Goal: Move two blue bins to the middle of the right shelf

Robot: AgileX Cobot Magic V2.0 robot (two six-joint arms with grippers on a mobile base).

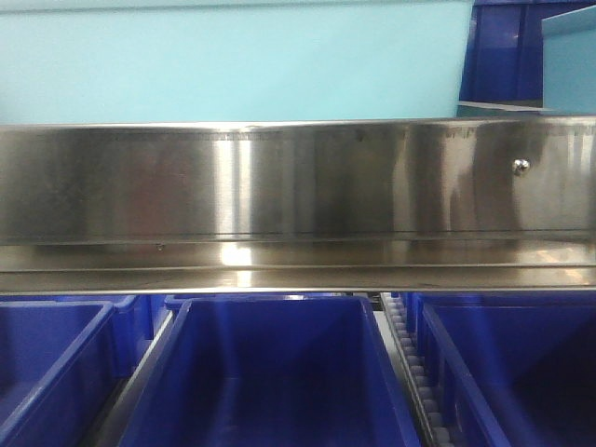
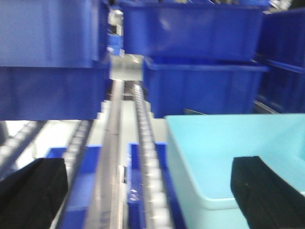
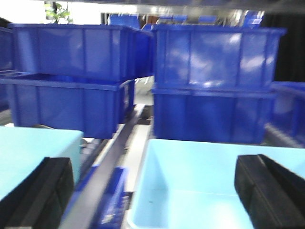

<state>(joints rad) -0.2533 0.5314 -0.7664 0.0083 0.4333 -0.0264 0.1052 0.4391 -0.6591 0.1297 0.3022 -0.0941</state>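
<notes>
Two bins at the right jaws: one pale blue bin (image 3: 190, 181) lies open-topped between the right jaws. The second pale bin (image 3: 33, 145) sits outside their left pad, and a grey rail (image 3: 105, 167) runs between the two bins.
Right jaws: spread wide with nothing clamped. The black pads (image 3: 271, 191) stand at the lower corners of the right wrist view, one over the pale blue bin's hollow and the other in front of the second pale bin's corner. Contact cannot be told.
Left jaws: wide apart, gripping nothing. One black pad (image 2: 267, 191) hangs over a pale bin's hollow (image 2: 214, 152), and the other pad is outside it, beyond the roller track (image 2: 143, 143).
Bin wall at the left jaws: the near side wall stands between the pads, closer to the right one. Which of the two bins this is cannot be told.
Middle shelf rail (image 1: 279, 186): a brushed steel band across the front view, with a small screw (image 1: 521, 167) near its right end.
Bins on the shelf: a wide pale wall (image 1: 233, 60) and a narrower one (image 1: 570, 56) rise just behind and above the rail.
Dark blue bins (image 3: 214, 81): stacked two high straight ahead of both pairs of jaws, blurred in the left wrist view (image 2: 200, 57). More of them sit open-topped under the rail (image 1: 270, 372).
</notes>
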